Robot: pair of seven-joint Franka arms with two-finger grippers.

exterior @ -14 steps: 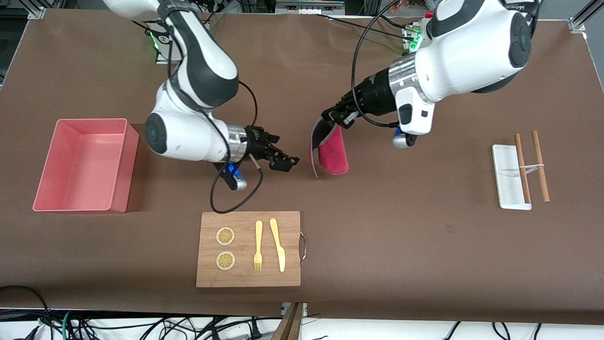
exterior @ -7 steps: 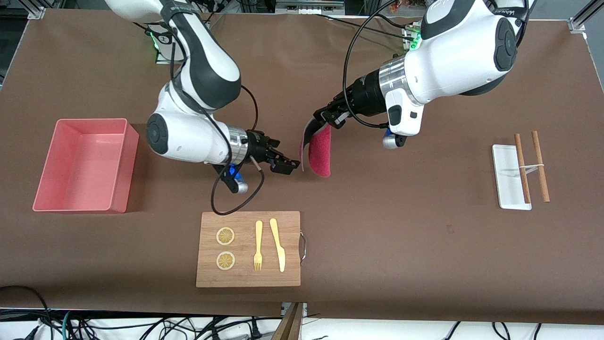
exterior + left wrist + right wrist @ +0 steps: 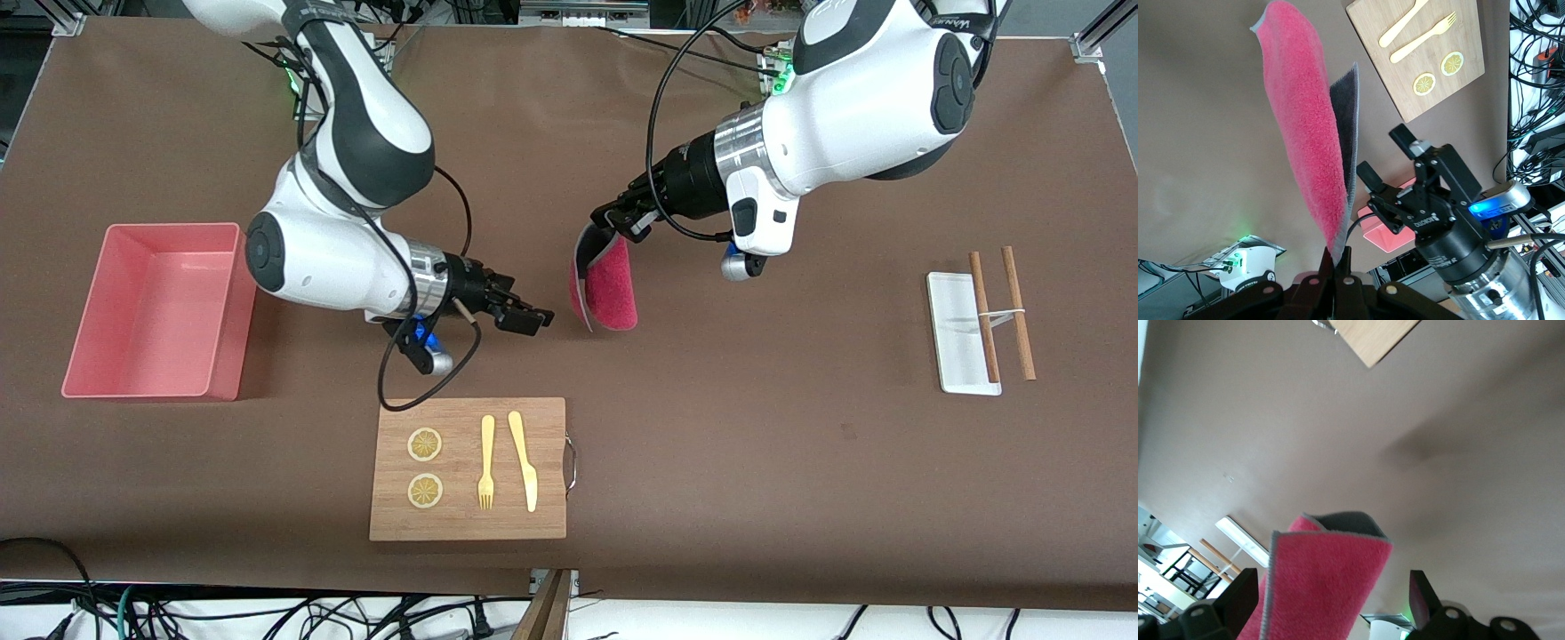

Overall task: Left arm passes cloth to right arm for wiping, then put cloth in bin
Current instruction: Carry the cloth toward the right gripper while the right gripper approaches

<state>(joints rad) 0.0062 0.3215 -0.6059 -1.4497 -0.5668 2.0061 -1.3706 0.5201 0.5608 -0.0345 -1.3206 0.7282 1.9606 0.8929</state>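
The crimson-pink cloth (image 3: 609,292) hangs over the middle of the table with its dark grey reverse showing at one edge. My left gripper (image 3: 615,222) is shut on its top edge. In the left wrist view the cloth (image 3: 1301,133) hangs down from the left gripper (image 3: 1337,257). My right gripper (image 3: 532,318) stands open beside the cloth, with a small gap between its fingertips and the fabric. In the right wrist view the cloth (image 3: 1325,587) shows just ahead of the spread right gripper (image 3: 1331,587). The salmon-pink bin (image 3: 227,307) sits at the right arm's end of the table.
A wooden cutting board (image 3: 551,427) with a yellow fork (image 3: 486,462), a knife (image 3: 523,460) and two lemon slices lies nearer the front camera than both grippers. A white tray (image 3: 956,333) with two brown sticks (image 3: 984,316) lies toward the left arm's end.
The left arm carried the cloth toward the right gripper, then held still. The right gripper drew back slightly toward the bin's end, staying open. The cloth swung a little.
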